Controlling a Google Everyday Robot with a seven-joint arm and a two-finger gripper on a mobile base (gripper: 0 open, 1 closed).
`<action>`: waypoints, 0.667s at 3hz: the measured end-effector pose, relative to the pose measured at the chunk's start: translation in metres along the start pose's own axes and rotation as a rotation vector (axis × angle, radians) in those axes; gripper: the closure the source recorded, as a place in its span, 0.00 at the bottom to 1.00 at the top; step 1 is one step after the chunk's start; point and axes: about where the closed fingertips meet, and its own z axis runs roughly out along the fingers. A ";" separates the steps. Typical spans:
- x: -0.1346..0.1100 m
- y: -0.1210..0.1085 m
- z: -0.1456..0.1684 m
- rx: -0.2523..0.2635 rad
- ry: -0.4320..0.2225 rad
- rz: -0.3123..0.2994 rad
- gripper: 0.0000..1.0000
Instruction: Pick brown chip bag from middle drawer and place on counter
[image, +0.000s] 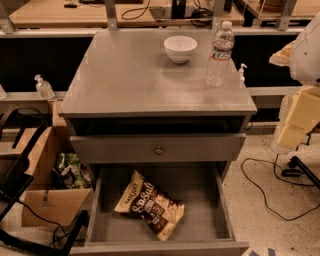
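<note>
The brown chip bag (150, 204) is lying tilted in the open middle drawer (202, 197) at 6 o'clock. The gripper (297, 117) is hanging at 3 o'clock, off the counter (130, 75); it is not clenched. A white bowl (180, 48) and a water bottle (220, 54) are standing at 12 o'clock.

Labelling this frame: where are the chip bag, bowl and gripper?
chip bag (150, 204): camera view, bag's middle.
bowl (180, 49): camera view, outer wall.
gripper (295, 125): camera view, pale body at the right edge.
</note>
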 end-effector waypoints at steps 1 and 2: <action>0.000 0.000 0.000 0.000 0.000 0.000 0.00; 0.005 -0.005 0.005 0.022 -0.005 0.066 0.00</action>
